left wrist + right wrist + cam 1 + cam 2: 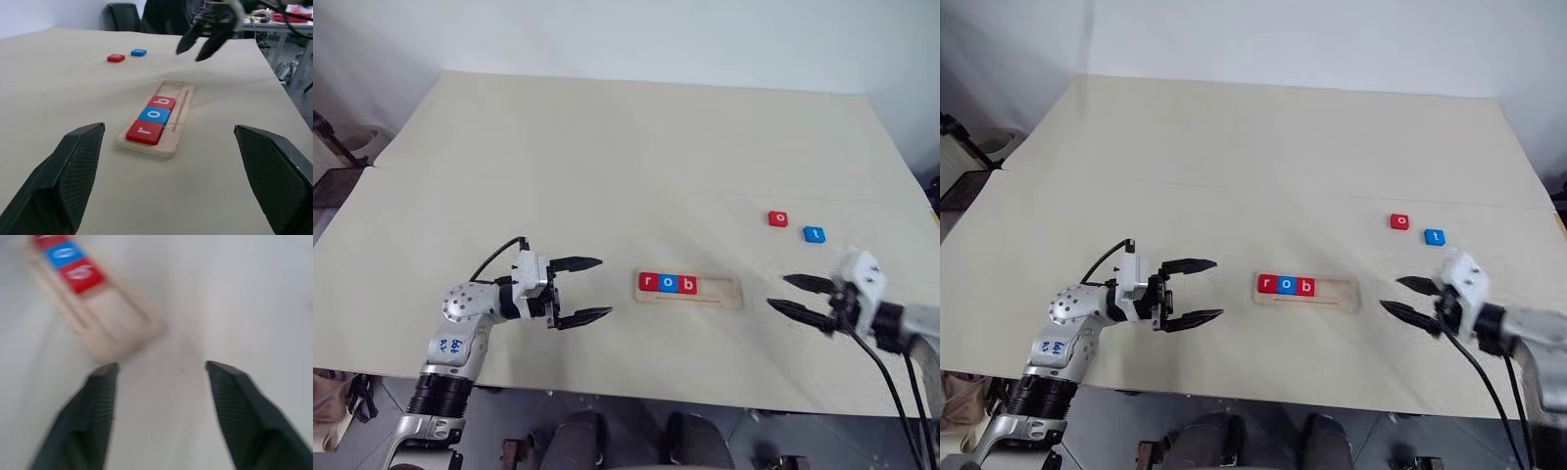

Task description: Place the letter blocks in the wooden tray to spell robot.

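Spelling stands at r, o, b in the long pale wooden tray [690, 291]. Red square "o" tile [778, 218] and blue square "t" tile [814, 234] lie loose on the worktop [607, 157]. Right claw [799, 299] and left claw [581, 290] gape empty. Risk: grabbing "t" first breaks the order.

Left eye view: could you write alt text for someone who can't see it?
A wooden tray on a pale table holds three letter blocks spelling "rob", its right end still bare. A red "o" block and a blue "t" block lie loose beyond it to the right. The open left gripper and open right gripper flank the tray, holding nothing.
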### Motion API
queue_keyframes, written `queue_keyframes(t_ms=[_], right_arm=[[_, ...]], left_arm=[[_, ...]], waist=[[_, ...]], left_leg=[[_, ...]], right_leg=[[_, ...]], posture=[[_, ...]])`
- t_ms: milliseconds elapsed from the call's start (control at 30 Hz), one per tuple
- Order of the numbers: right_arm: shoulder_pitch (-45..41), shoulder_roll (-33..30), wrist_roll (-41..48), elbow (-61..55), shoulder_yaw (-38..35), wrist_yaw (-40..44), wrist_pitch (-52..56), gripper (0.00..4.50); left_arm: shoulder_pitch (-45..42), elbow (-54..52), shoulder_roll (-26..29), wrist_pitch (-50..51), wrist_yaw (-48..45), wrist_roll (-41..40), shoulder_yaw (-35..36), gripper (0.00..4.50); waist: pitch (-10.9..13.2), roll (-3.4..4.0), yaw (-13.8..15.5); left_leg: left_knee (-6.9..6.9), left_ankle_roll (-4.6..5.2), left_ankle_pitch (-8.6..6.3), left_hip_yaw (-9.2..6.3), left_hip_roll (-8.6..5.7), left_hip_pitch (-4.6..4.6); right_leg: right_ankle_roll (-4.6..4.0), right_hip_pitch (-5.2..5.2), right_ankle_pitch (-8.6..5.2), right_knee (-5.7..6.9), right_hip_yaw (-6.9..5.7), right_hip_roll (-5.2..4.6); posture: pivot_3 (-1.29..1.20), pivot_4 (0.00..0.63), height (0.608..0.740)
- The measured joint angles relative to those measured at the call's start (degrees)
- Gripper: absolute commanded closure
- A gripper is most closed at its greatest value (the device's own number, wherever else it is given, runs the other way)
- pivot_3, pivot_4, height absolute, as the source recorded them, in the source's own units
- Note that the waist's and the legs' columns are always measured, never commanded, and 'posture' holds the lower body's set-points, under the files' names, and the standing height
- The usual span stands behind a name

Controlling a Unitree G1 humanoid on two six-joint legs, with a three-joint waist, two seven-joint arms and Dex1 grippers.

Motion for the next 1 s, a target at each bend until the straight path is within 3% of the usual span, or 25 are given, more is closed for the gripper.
queue_keyframes(t_ms=[33,167,467,667,767,1000], right_arm=[[3.81,2.85,0.44,-1.46,-3.1,-1.97,-2.88,0.1],[13.75,11.34,1.0,-3.63,-8.46,-8.02,-8.9,0.04],[16.11,16.43,1.61,-5.05,-9.95,-16.9,-15.1,0.04],[6.37,11.31,1.94,-4.75,-6.89,-20.89,-9.23,0.04],[-5.7,7.0,1.93,-0.87,-3.19,-26.74,3.06,0.04],[-25.06,4.78,-2.17,11.54,5.75,-35.03,14.7,0.04]], left_arm=[[-0.6,0.71,-0.37,0.04,0.02,0.01,-0.12,0.0],[-1.92,2.22,-0.57,-0.02,-0.41,0.03,-0.21,0.0],[-6.17,5.42,-1.2,-0.37,-1.5,0.16,-0.42,0.0],[-6.57,5.44,-1.28,-0.7,-1.45,0.43,-0.45,0.0],[-6.63,5.38,-1.41,-1.16,-0.91,0.91,-0.41,0.0],[-6.39,4.87,-1.78,-1.25,0.76,1.51,-0.59,0.0]], waist=[[-0.01,0.02,-0.07],[-0.02,0.04,-0.18],[-0.09,0.16,-0.79],[-0.1,0.19,-1.3],[-0.1,0.19,-1.82],[-0.1,0.22,-1.32]], left_leg=[[-0.07,0.0,0.0,0.01,0.0,0.03],[-0.09,-0.01,0.0,0.03,0.01,0.07],[-0.13,-0.02,-0.01,0.09,0.11,0.17],[-0.11,-0.03,0.0,0.06,0.19,0.18],[-0.05,-0.01,0.01,0.08,0.26,0.15],[-0.08,-0.02,0.03,-0.04,0.14,-0.04]], right_leg=[[0.0,-0.01,0.0,0.0,0.02,0.0],[0.0,-0.01,0.0,0.0,0.07,0.03],[-0.02,-0.02,-0.01,0.03,0.21,0.06],[-0.03,-0.03,-0.01,0.1,0.2,0.07],[-0.02,-0.05,-0.01,0.12,0.22,0.04],[-0.05,-0.13,-0.03,0.11,0.07,-0.01]], posture=[[0.0,0.15,0.74],[0.0,0.15,0.74],[0.0,0.15,0.74],[0.0,0.15,0.74],[0.0,0.15,0.74],[0.0,0.15,0.74]])
